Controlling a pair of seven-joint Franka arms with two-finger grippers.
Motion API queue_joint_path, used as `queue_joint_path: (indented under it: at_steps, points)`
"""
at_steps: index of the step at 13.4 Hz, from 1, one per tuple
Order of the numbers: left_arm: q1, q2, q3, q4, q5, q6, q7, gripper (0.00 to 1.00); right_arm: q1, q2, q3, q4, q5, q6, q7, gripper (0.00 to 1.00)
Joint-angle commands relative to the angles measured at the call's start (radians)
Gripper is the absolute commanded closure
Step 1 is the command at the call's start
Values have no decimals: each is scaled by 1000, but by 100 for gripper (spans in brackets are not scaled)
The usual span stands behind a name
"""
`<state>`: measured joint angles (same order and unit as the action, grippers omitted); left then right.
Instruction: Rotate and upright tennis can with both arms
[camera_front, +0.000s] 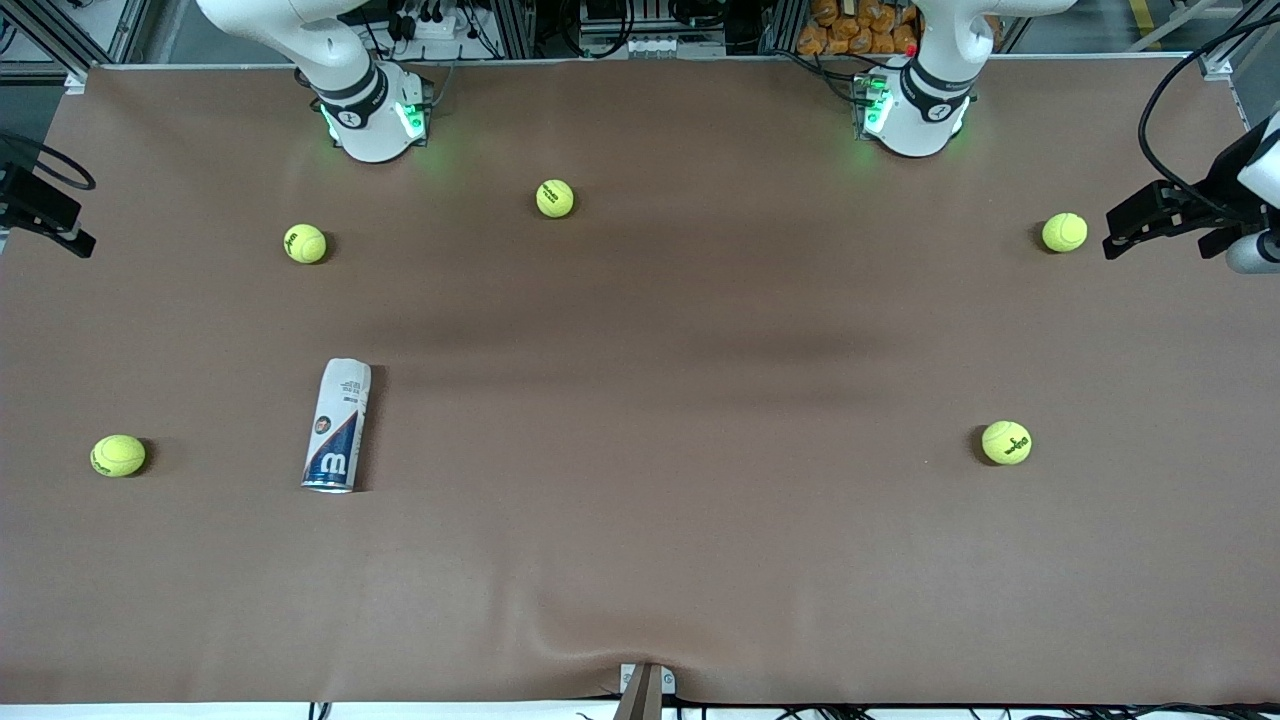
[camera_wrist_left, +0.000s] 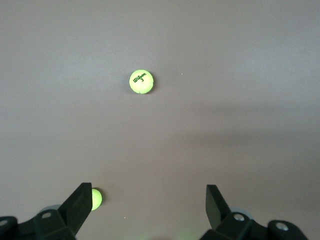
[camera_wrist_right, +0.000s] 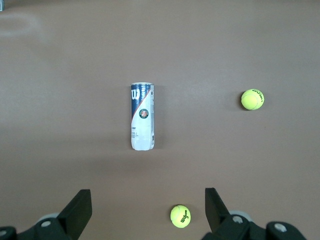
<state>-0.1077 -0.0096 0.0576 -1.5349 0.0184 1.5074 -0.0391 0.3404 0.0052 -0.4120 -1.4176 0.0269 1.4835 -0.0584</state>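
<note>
The tennis can (camera_front: 337, 425) lies flat on its side on the brown table (camera_front: 640, 560), toward the right arm's end, its length running roughly from the robots' side toward the front camera. Its silvery rim and the navy band with the white "W" face the front camera, and the white rounded end points back toward the right arm's base (camera_front: 372, 115). Nothing touches it. From the right wrist view the same can (camera_wrist_right: 142, 116) sits well clear of the right gripper (camera_wrist_right: 148, 212), whose two black fingers (camera_wrist_right: 80, 210) stand wide apart with nothing between them; this gripper hangs high over the table above the can's area. One tennis ball (camera_front: 118, 455) rests beside the can nearer the table's end, another (camera_front: 305, 243) lies farther from the front camera than the can, toward the right arm's base, and a third (camera_front: 555, 198) sits between the two bases. Toward the left arm's end, a fourth ball (camera_front: 1006, 442) lies about as near the front camera as the can, and a fifth (camera_front: 1064, 232) lies farther from that camera, close to the table's edge. The left gripper (camera_wrist_left: 149, 210) also hangs up over the table, its fingers (camera_wrist_left: 216, 202) spread wide and empty, with a ball (camera_wrist_left: 141, 81) below it. The left arm's base (camera_front: 915, 110) glows green, as does the right's.
</note>
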Motion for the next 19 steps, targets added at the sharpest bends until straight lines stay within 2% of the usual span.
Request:
queue_joint_path:
  at_steps: [1,15,19]
  points:
    - [-4,2,1,6,12,-10,-2,0,-6,-31,12,-30,-10,5,-8,0]
    - [-4,5,4,1,6,-10,4,0,-5,-24,9,-38,-10,3,-8,0]
    - [-4,5,4,-1,5,-10,-1,0,11,-27,16,-156,-24,26,-9,0]
